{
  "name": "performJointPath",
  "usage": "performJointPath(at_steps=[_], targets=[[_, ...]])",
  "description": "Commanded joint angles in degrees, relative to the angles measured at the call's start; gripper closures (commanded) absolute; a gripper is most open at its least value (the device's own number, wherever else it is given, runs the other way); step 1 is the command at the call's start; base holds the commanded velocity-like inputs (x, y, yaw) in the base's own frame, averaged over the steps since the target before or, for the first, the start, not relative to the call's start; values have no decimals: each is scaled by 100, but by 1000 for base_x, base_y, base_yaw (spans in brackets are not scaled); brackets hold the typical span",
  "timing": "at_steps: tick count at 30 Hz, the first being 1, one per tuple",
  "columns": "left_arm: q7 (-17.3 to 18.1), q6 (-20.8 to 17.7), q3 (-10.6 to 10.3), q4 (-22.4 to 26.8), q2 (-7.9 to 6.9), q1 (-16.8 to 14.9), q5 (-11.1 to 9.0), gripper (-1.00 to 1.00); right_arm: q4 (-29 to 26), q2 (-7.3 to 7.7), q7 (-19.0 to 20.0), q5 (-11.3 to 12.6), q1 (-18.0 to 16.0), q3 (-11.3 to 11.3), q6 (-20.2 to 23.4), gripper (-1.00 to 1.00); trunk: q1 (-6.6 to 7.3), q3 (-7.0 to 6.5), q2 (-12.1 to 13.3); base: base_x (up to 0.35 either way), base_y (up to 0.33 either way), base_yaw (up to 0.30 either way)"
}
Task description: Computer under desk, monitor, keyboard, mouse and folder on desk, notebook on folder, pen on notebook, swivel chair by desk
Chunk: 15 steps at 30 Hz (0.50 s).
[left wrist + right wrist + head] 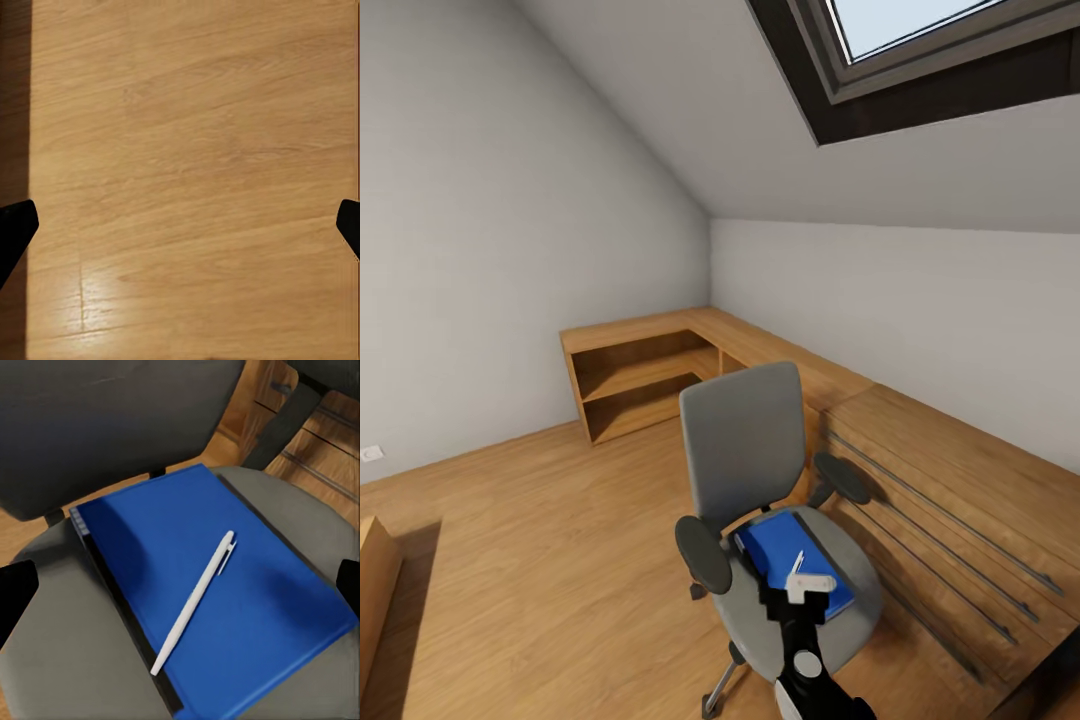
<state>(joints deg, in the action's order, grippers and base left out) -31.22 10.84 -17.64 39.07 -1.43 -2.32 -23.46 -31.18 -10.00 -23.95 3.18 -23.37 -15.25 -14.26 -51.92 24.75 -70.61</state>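
Your right tool (805,583) hovers over the swivel chair (760,500) at the lower centre of the head view, jaws spread wide and holding nothing. It sits there because the folder (217,585) lies flat on the grey seat, black spine toward the lower left of the right wrist view. A white pen (193,604) rests diagonally on the blue cover, so it will likely roll off if you lift the folder first; I judge it wiser to take the pen alone. Your left tool (180,225) is also wide open, empty, aimed at the wooden floor (187,150). Low wooden cabinets (650,375) line the wall behind the chair.
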Motion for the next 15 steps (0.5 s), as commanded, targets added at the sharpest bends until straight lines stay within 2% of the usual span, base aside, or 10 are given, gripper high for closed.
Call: performJointPath(at_steps=[1, 8, 15], targets=[[-40, 38, -47, 7, -9, -6, -60, -100, 7, 0, -31, 34, -18, 3, -3, -100, 0, 6, -4, 2, 0, 0], [-30, 40, -25, 191, -14, -9, -61, -100, 30, 0, -25, 42, -210, 213, 374, -100, 0, 6, -4, 12, 0, 0], [-28, 41, -20, 239, -15, -6, -62, -100, 103, 0, -19, 43, -382, 254, 526, -100, 0, 6, -4, 250, 0, 0]])
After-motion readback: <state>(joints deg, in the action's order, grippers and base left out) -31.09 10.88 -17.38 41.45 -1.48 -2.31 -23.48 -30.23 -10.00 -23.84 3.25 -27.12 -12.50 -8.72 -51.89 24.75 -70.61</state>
